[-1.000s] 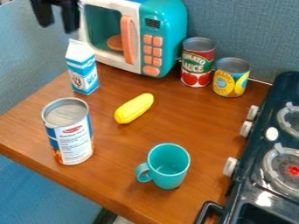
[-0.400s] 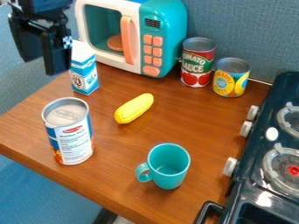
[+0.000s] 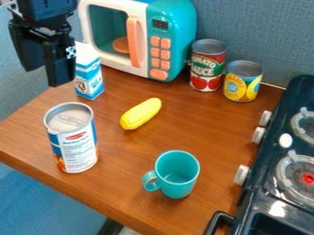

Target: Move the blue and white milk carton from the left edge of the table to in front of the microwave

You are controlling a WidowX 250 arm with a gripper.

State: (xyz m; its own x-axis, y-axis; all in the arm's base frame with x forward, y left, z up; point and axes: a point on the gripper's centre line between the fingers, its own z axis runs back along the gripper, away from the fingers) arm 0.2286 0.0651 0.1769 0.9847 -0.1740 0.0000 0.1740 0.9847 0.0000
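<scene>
The tool (image 3: 43,77) is released, its two fingers apart, with nothing between them. It hangs above the left part of the counter (image 3: 131,165) and partly covers the milk carton (image 3: 89,81). Nearer to the camera than the tool stands the big can (image 3: 78,149). To the right of the tool in the view lies the yellow corn (image 3: 141,114), and farther the teal cup (image 3: 178,179).

The black, angular gripper (image 3: 44,76) had two blocky fingers (image 3: 59,66). One side bore a small black-and-white patterned marking (image 3: 70,51).
</scene>
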